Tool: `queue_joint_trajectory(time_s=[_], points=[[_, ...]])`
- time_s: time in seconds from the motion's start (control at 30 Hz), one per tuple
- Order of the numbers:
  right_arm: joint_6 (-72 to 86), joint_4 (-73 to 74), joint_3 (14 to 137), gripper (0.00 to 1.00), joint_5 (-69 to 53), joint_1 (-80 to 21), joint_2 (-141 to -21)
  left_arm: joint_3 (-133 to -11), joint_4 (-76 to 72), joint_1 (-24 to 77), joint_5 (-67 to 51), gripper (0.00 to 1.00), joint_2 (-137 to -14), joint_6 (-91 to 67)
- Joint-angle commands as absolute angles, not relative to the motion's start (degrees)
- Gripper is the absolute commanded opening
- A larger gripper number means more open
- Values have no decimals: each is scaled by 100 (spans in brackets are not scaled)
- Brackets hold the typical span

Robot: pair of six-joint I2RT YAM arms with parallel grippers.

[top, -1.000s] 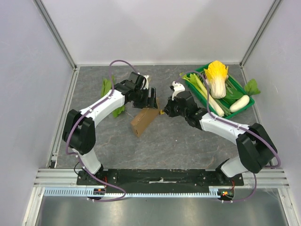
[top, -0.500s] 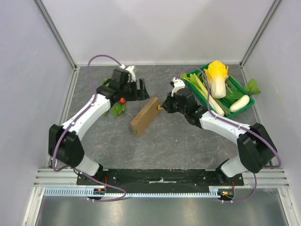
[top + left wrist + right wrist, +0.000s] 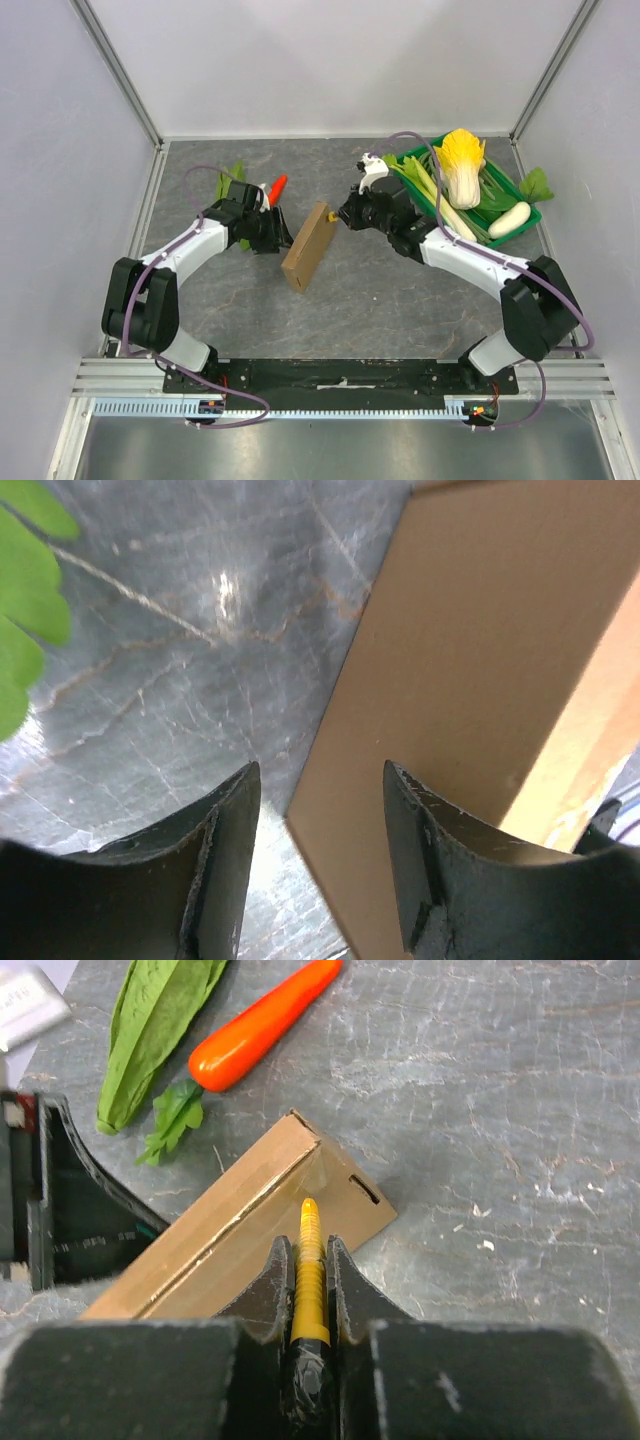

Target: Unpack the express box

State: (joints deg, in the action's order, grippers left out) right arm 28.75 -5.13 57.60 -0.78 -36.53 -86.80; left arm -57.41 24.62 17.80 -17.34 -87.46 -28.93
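Now carrot (image 3: 262, 1022) lies loose by the leaf (image 3: 150, 1020); left gripper (image 3: 320, 780), spread and empty, has dropped beside the express box (image 3: 309, 246) at tabletop (image 3: 400, 300) centre. Right gripper (image 3: 308, 1252) pinches a yellow ribbed stick (image 3: 309, 1218) at box's end. Likely one item out.

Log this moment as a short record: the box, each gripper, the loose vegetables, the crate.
box: express box, brown cardboard, on the table between the two grippers
left: left gripper open, a box corner showing between its fingers; contact unclear
right: right gripper shut on a yellow ribbed stick, its tip at the box's end flap
loose: carrot and green leaf lying beyond the box
crate: green crate at far right, holding a cabbage and other vegetables
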Motion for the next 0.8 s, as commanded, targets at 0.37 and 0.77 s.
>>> queue_joint_trajectory(time_s=[0.37, 0.77], points=[[2804, -800, 6882, 0, -1002, -3771, -9817, -5379, 1310, 1802, -3331, 57, -8605, -3138], [2575, -423, 7119, 0, -537, -3771, -9791, -5791, 1178, 1802, -3419, 58, -9035, -3067]])
